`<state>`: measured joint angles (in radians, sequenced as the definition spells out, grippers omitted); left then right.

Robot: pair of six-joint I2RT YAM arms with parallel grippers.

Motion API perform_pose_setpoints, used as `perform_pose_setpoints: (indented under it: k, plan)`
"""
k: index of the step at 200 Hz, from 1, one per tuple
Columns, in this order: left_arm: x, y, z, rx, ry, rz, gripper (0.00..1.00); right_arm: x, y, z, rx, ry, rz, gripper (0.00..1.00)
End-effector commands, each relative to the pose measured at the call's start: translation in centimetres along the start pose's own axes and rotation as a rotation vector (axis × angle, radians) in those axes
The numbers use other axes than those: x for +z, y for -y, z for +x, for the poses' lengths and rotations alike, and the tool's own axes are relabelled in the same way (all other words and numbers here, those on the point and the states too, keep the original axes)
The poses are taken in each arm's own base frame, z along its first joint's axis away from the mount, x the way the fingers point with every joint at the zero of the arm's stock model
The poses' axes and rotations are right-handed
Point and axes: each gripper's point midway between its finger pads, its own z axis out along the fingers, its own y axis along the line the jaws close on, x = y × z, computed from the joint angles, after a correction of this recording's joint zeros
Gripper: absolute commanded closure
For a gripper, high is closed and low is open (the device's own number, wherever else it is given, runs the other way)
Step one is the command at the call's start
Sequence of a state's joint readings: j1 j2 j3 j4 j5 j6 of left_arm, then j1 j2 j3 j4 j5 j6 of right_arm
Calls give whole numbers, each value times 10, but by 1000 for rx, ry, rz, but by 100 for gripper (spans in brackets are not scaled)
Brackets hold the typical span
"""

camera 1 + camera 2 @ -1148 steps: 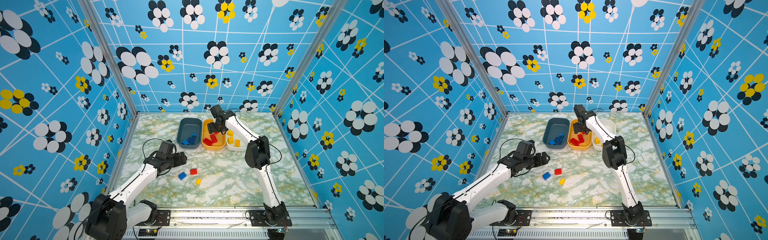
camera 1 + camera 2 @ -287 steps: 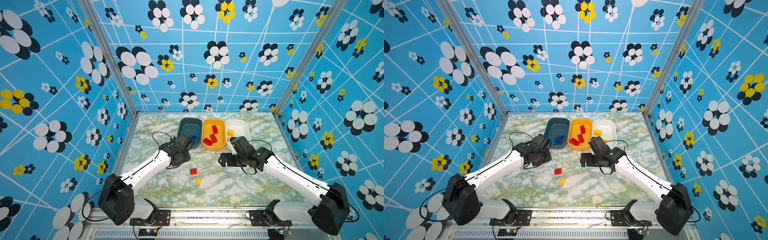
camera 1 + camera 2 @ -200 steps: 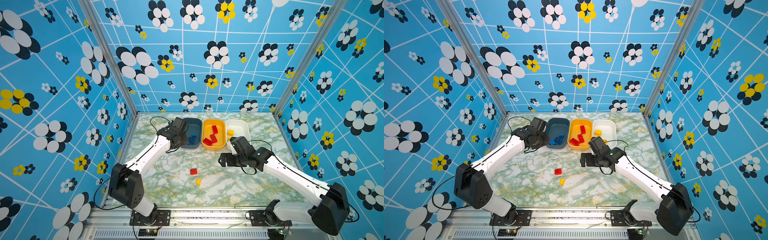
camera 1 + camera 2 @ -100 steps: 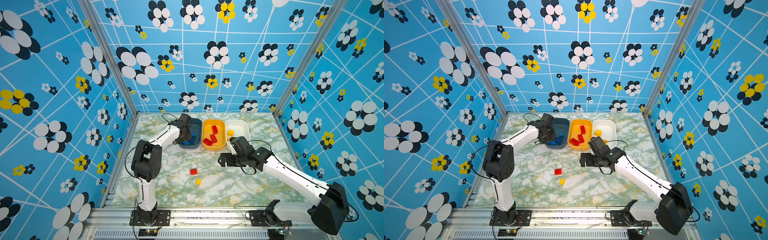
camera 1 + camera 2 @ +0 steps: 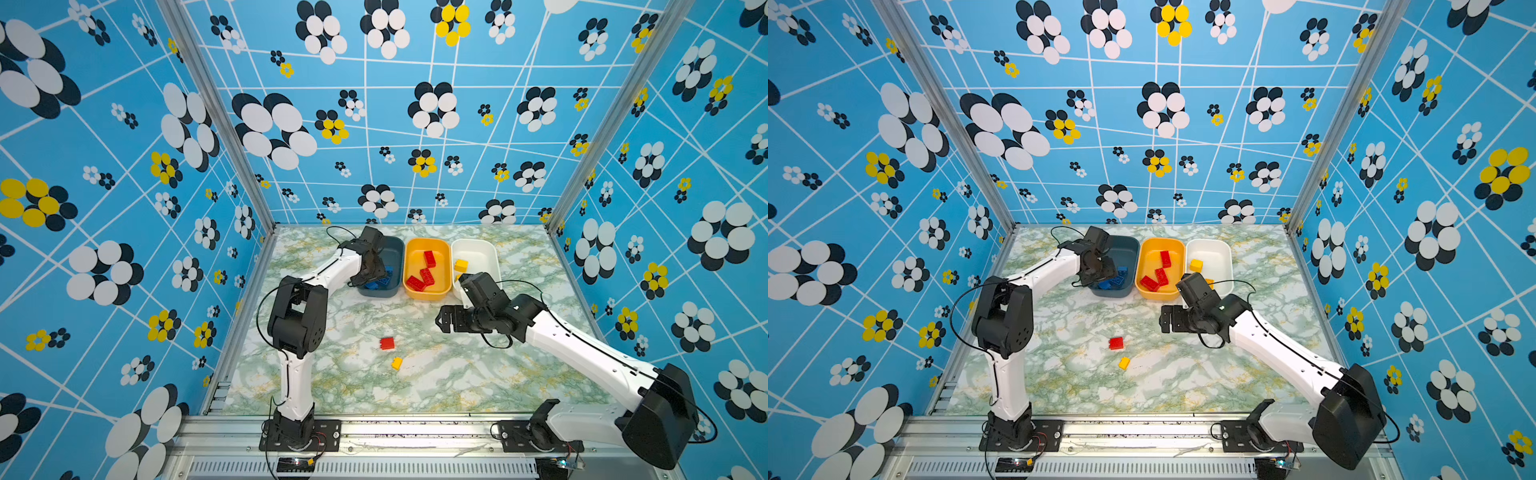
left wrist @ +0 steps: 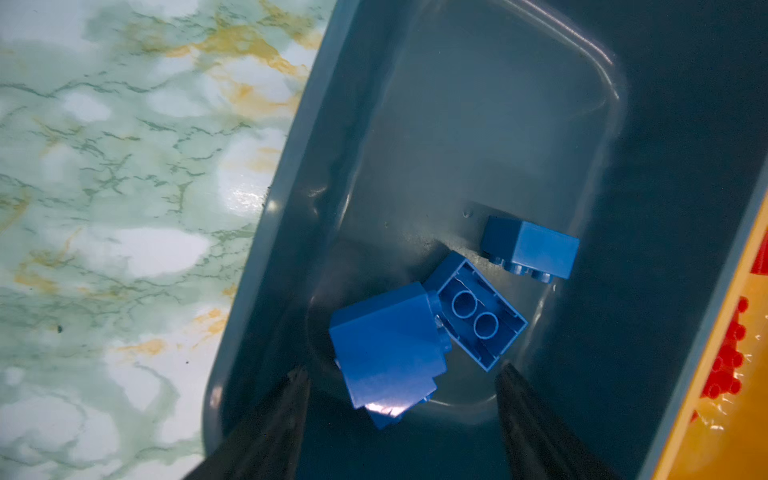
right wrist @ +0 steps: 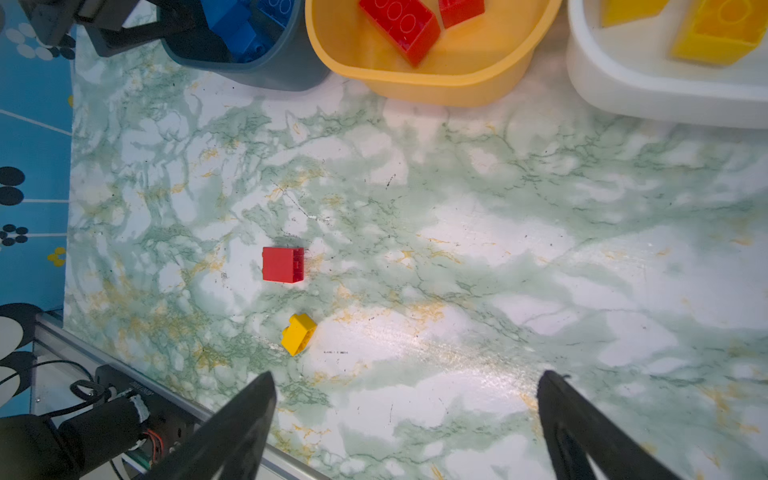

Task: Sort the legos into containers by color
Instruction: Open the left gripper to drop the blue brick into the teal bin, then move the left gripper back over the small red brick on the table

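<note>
My left gripper reaches down into the glossy teal tub, wrist bent steeply, jaws apart. A smooth blue brick lies untouched between my tips, an upturned hollow blue brick just beyond. My right gripper hovers over the marbled table, jaws wide, empty. A red cube and a yellow brick lie ahead.

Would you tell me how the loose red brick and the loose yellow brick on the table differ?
The red brick looks larger than the yellow brick. The red brick lies nearer the orange tub; the yellow brick, nearer the front rail. Both rest on the table, outside every tub.
</note>
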<state>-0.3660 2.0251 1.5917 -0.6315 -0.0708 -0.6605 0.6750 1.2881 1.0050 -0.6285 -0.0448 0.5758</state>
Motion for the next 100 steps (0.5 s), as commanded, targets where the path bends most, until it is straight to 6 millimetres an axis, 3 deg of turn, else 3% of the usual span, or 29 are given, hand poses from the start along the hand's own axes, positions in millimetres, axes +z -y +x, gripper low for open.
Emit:
perform_pose_setpoints:
  k: [1, 84, 94, 100]
  plan:
    - [-17, 3, -8, 7, 33, 23, 26, -1, -7, -3, 10, 7, -27, 1]
    - [-53, 12, 2, 28, 80, 57, 25, 1, -5, 0, 15, 2, -24, 1]
    - [-48, 7, 9, 28, 69, 41, 25, 0, -5, 1, 16, 2, -24, 1]
    - [-58, 7, 9, 27, 85, 52, 24, 0, -5, 1, 16, 3, -25, 1]
